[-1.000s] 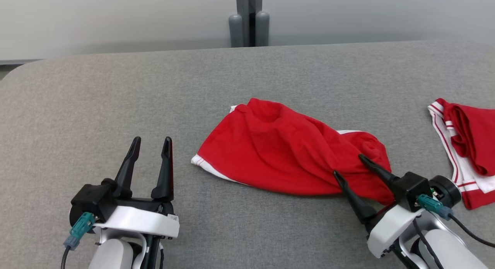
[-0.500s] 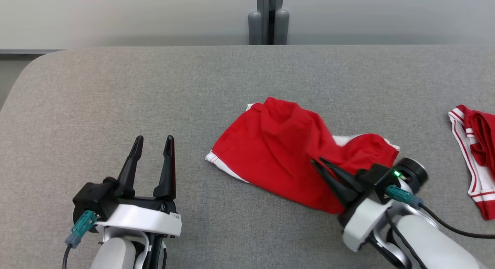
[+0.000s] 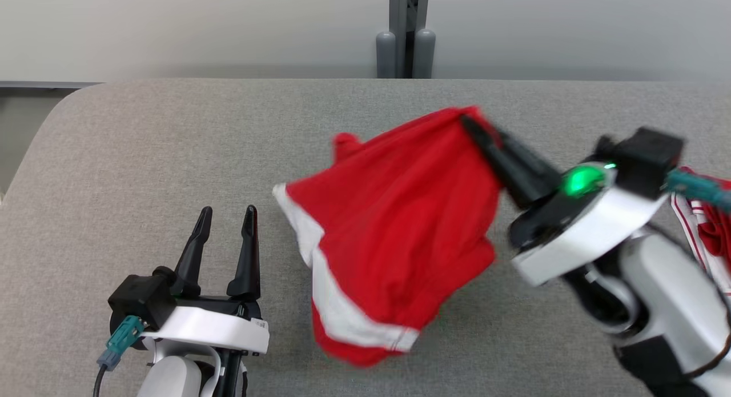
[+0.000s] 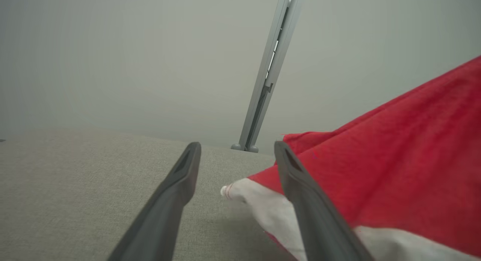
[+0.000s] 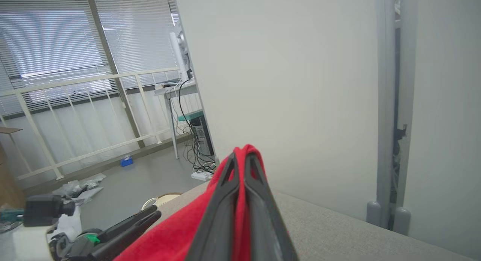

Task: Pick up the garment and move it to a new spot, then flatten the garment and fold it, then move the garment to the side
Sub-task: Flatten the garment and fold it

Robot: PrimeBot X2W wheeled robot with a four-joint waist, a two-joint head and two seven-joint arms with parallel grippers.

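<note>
While my right gripper clamps one fold of the red, white-trimmed cloth garment at two o'clock, a fast swing could shake it loose; left gripper sits open.

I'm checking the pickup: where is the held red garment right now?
At the centre of the head view, the red garment hangs from the shut right end effector, just to the right of the open left end effector.

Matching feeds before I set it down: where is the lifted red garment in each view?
Head view: garment hanging at centre from the right tool.
Left wrist view: garment at right.
Right wrist view: garment at bottom centre.
Shared landmark: grey post behind the table.
</note>
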